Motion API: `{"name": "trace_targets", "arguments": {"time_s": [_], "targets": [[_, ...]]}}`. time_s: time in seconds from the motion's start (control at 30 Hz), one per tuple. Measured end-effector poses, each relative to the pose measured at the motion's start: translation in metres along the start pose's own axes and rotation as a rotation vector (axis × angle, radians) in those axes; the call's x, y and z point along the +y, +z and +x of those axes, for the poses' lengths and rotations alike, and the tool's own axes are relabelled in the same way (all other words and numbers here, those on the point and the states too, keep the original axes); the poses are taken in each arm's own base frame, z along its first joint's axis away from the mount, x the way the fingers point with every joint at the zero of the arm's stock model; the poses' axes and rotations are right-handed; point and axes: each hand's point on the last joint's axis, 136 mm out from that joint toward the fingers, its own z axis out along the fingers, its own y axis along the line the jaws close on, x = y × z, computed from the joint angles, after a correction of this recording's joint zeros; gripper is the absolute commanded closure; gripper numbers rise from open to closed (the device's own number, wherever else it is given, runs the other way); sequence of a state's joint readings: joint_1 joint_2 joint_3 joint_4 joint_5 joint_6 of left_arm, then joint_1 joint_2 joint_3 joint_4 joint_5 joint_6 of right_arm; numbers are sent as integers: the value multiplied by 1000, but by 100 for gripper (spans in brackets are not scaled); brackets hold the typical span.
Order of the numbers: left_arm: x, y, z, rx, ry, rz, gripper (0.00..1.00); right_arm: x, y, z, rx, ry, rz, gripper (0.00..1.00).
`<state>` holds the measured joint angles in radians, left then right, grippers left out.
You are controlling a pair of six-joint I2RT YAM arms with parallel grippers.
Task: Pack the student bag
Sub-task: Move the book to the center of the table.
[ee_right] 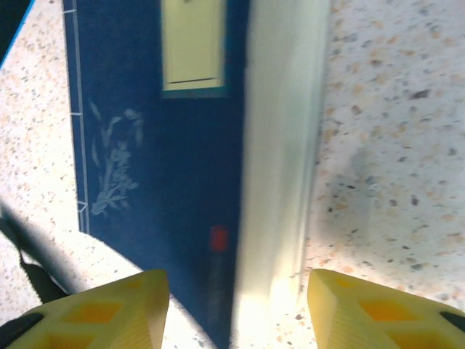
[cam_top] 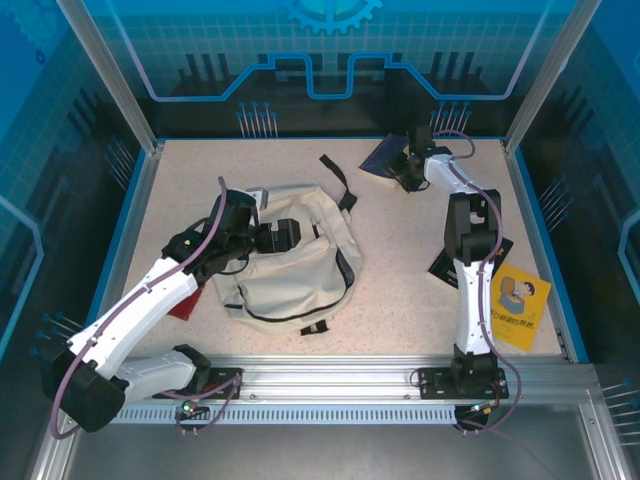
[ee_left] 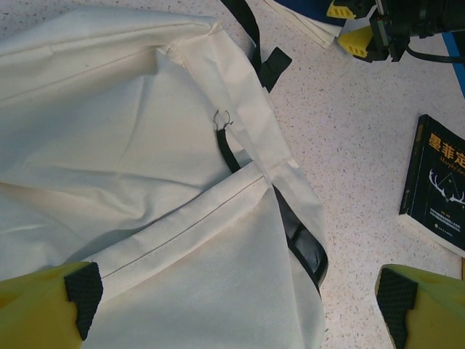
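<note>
At the far left a dark red flat thing lies on the desk, mostly hidden under the left arm — easy to overlook, and the arm could drag it on a swing back.

The left fingers are spread wide and hold nothing, hovering well above the student bag. The bag lies slumped flat on the left-centre of the desk. What looks like its opening is only a dark slit along its right side. That is the main hazard: with nothing holding the mouth up, a book pushed at it would likely ride over the soft cloth, or shove the whole bag along, instead of going in. If the left fingers pinch a single layer, or the loose black strap, the mouth may not open at all.

Further right, at the back, the right fingers straddle the page edge of a blue book, one over the cover and the other over bare desk. They are partly closed, but I cannot tell whether the pads bite. A hold so near one edge could let the book swing, fan open or slip out on the way across.

Nearer the front, a black book lies partly under the right arm — a low elbow could nudge it. A yellow book sits at the right edge.
</note>
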<state>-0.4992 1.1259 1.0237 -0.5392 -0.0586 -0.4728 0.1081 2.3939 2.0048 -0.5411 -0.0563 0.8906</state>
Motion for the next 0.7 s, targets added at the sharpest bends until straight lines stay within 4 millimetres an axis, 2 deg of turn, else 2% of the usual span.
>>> {"name": "trace_targets", "arguments": {"time_s": [0.03,0.23,0.47,0.6,0.7], "targets": [[0,1,0,3,0,-2,1,-2,0,0,0,2,8,44],[2,5,2,15,0,-10,1,-1,0,0,12,-6,-6,58],[2,5,3,16,0,-10,1,13,-1,1,29,-26,-79,84],[2,5,3,16,0,-10,1,12,1,3,31,-23,-83,99],[2,5,3,16,0,-10,1,4,2,9,43,-16,-70,100]]}}
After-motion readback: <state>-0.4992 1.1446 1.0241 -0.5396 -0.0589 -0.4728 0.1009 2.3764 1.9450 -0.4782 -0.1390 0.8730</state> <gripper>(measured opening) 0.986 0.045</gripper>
